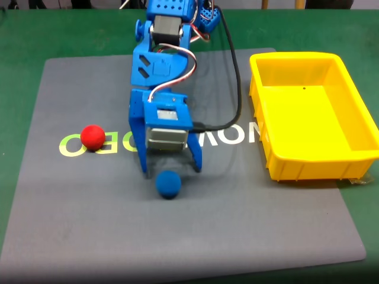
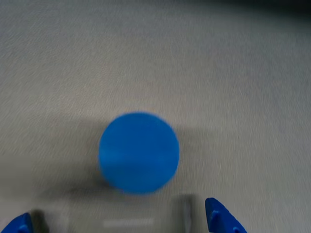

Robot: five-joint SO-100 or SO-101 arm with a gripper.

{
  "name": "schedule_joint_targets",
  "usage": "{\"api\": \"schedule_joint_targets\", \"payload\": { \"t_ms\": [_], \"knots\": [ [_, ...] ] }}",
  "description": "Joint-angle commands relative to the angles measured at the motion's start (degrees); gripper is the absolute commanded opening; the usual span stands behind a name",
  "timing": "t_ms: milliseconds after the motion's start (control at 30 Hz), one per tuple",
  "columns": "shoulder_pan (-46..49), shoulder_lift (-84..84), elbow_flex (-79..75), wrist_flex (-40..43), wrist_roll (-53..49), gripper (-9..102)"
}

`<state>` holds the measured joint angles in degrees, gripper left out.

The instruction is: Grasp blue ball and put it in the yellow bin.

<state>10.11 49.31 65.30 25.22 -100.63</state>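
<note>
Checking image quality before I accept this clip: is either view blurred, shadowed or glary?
Fixed view: fairly sharp and evenly lit, with a soft shadow under the blue ball and no strong glare on the yellow bin. Wrist view: soft and smeared; the ball has fuzzy edges, a dim shadow beside it, and the gripper fingertips are blurred.

A green table [image 1: 18, 35] carries a grey mat [image 1: 89, 231] with pale lettering partly hidden by the arm. On the mat, in the fixed view, lie a red ball [image 1: 93, 136] at the left and a blue ball [image 1: 168, 184] near the middle, well apart. The yellow bin [image 1: 355, 94] sits at the right, straddling the mat's edge and the table. In the wrist view the blue ball [image 2: 139, 152] rests on the mat [image 2: 243, 73].
</note>
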Motion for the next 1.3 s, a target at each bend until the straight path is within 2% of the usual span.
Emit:
{"api": "schedule_joint_targets", "payload": {
  "t_ms": [0, 200, 433, 567, 667, 1033, 1267],
  "knots": [
    [1.49, -1.49, -7.73, -1.76, 0.88, 39],
    [1.93, -8.17, -15.21, -2.11, 2.02, 37],
    [2.11, -11.43, -16.35, -5.27, 3.69, 29],
    [2.02, -12.13, -16.35, -5.54, 4.39, 15],
    [1.93, -12.22, -16.35, -5.19, 4.75, 0],
    [0.97, -9.23, -16.00, -3.69, 6.33, 0],
    [-1.58, 2.90, -14.50, -1.14, 8.44, 0]
  ]
}}
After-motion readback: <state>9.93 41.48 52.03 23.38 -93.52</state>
